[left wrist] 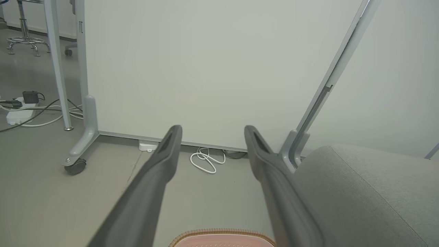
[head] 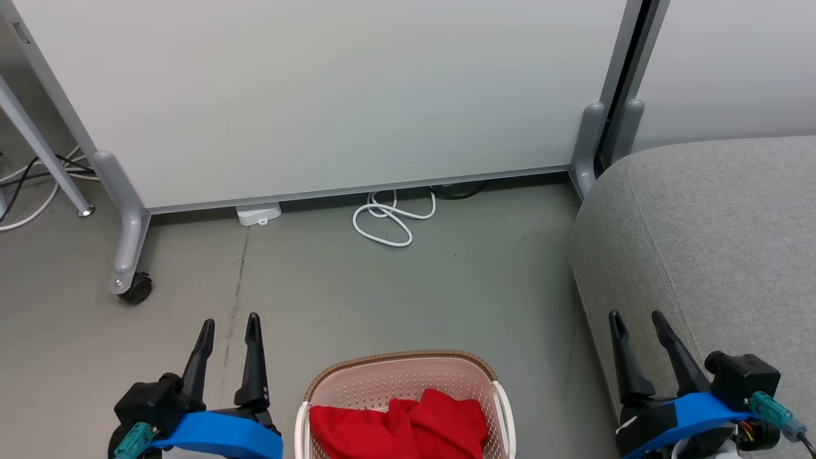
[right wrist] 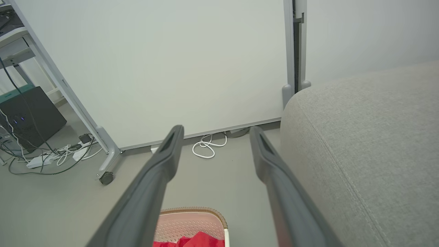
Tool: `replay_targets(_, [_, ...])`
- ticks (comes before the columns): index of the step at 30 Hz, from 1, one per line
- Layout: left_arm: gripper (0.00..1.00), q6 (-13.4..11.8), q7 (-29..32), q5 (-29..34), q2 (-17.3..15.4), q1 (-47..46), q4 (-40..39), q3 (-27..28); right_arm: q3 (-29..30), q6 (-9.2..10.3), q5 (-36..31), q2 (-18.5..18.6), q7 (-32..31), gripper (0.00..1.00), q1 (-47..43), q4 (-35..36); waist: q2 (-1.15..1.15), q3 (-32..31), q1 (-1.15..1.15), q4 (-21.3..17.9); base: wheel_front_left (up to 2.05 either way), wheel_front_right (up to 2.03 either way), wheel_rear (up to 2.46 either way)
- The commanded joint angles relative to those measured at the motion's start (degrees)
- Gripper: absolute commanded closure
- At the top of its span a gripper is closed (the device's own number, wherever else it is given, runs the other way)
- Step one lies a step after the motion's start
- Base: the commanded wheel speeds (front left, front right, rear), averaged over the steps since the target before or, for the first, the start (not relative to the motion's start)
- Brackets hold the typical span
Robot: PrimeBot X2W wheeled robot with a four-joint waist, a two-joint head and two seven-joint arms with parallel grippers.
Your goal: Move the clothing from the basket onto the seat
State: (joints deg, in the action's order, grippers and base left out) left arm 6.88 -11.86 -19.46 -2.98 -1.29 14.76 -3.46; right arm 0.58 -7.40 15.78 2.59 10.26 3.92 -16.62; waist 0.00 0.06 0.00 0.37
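clothing: a red heap (head: 398, 428) lying inside the basket, bunched up, touched by neither gripper.
basket: pink with a brown rim (head: 401, 356), on the grey floor between the two grippers, near the seat's left side.
seat: a big grey cushion (head: 701, 229) off to the right.
left gripper: (head: 231, 320) low, left of the basket, fingers spread apart and empty.
right gripper: (head: 635, 314) low, over the seat's near edge, fingers spread apart and empty.
behind: a white partition panel (head: 319, 95) on a castor (head: 136, 288), with a looped white cable (head: 390, 220) at its foot.
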Motion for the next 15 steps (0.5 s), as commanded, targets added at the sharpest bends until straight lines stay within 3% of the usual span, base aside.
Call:
replay_targets(1, [0.0,0.24,-0.57,1.3,-0.09,0.21,-0.11,-0.21,-0.05,-0.12,-1.49,0.39,0.5,0.0,0.19,0.39,0.0,-0.04,0.0,-0.02,0.0,0.0,0.0])
replay_targets(15, [0.0,0.35,-2.03,6.4,-0.07,0.48,0.49,-0.4,-0.33,-0.13,-6.82,0.42,1.21,0.0,-0.36,0.73,0.0,0.02,0.0,-0.1,0.0,0.0,0.0])
